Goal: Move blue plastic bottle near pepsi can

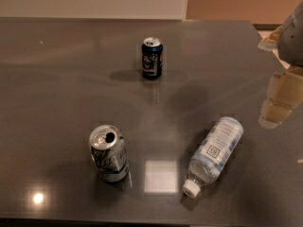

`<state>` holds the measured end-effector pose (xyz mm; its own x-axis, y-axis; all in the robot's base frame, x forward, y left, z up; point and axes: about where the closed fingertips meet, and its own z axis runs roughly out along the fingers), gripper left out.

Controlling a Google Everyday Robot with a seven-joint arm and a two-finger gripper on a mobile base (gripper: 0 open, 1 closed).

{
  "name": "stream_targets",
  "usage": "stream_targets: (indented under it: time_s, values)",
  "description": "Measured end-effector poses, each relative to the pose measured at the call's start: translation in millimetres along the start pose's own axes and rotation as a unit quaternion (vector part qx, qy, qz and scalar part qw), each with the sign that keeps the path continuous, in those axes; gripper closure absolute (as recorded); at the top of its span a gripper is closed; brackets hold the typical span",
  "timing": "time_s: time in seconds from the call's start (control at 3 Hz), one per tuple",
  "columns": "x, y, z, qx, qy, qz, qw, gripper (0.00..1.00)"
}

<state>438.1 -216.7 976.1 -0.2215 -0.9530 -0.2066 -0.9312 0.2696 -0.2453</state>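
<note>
The blue plastic bottle (215, 152) lies on its side on the dark grey table (57, 79), front right, with its white cap pointing toward the front edge. The pepsi can (152, 58) stands upright at the back centre, well apart from the bottle. My gripper (279, 103) hangs at the right edge of the view, above the table. It is up and to the right of the bottle's base and touches nothing.
A silver-white can with green markings (109, 153) stands upright at the front left, its top opened. The table's front edge runs along the bottom of the view. A wall lies behind the far edge.
</note>
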Motion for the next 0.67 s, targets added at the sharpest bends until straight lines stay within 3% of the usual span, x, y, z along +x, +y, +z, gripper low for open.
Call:
stream_targets:
  time_s: [0.33,0.67]
  values:
    - [0.0,0.0,0.0,0.000,0.000,0.000,1.0000,0.00]
    - [-9.7,12.2,9.4,-0.021,-0.001,-0.048,0.9986,0.00]
